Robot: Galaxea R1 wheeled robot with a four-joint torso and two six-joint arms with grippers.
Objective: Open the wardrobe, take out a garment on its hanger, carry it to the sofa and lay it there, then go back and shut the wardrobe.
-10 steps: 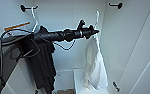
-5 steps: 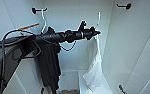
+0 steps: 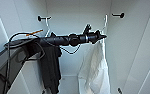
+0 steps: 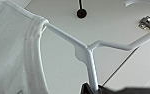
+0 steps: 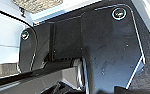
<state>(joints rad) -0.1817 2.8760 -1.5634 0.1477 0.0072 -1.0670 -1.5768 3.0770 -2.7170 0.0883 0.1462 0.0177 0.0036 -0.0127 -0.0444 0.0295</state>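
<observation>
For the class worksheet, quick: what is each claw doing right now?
Left claw: at the white hanger; grip cannot be told.
Right claw: cannot be told.

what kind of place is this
Most likely the inside of an open white wardrobe: plain white walls close around, a black garment and a thin white shirt hang on white hangers, the black garment's from a dark hook, and the robot's left hand reaches in by the shirt's hanger.
</observation>
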